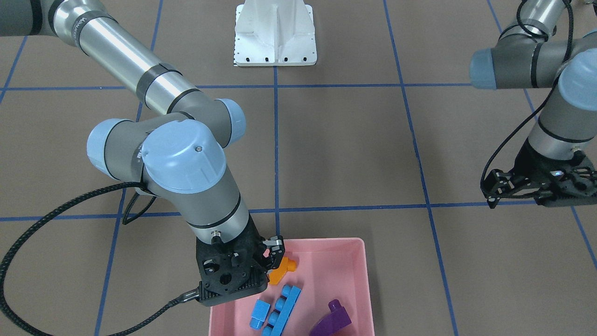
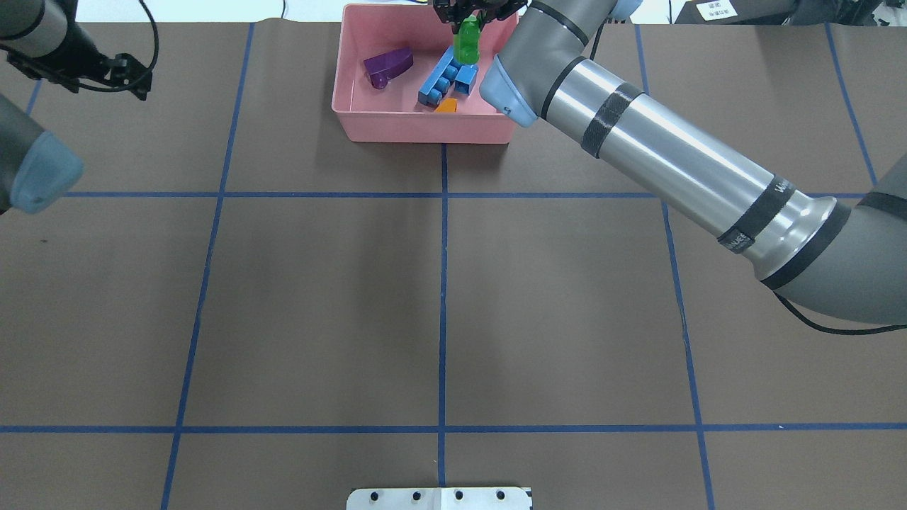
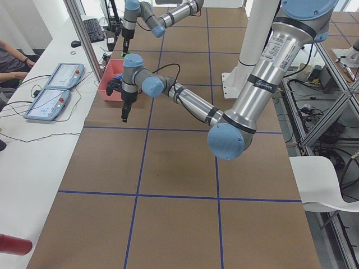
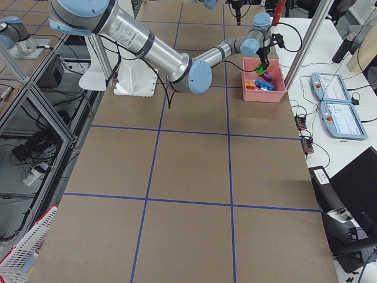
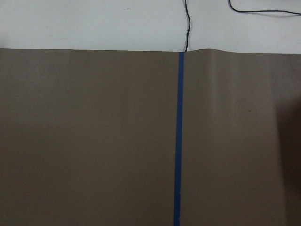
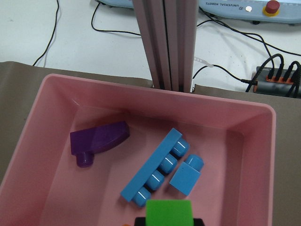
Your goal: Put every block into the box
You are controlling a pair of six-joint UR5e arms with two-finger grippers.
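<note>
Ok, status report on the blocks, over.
Right gripper shut on green block, over box. Left gripper off to the side, jaws unclear. Four other blocks in box. Nothing in the way.

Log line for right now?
right gripper: shut on green block over box | in box: purple block, blue bar, blue cube, orange block | left gripper: away from box

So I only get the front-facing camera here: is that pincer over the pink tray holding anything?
Observer: Yes. The overhead view shows the right pincer shut on a green brick, over the pink tray.
Operator: Whereabouts over it?
Observer: The right wrist camera puts it near one end of the long blue bar, close to the small blue cube.
Operator: Anyone nearby?
Observer: The left side view shows a person's arm at the white bench.
</note>
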